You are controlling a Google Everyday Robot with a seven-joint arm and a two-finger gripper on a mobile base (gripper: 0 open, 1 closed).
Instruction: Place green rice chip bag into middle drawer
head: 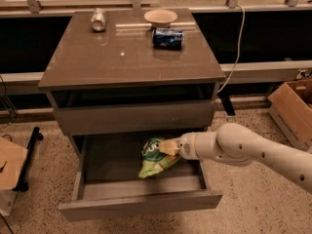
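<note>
The green rice chip bag (152,159) is a crinkly light-green bag. It hangs inside the open drawer (141,206), the cabinet's lowest drawer, with its lower end near the drawer floor. My gripper (168,147) reaches in from the right on a white arm and is shut on the bag's upper right edge. The gripper sits just below the closed drawer front above.
On the cabinet top (122,57) lie a blue can (168,38), a silver can (99,19) and a pale bowl (160,17). A cardboard box (295,108) stands on the floor at right. Another box (9,167) and a black stand are at left.
</note>
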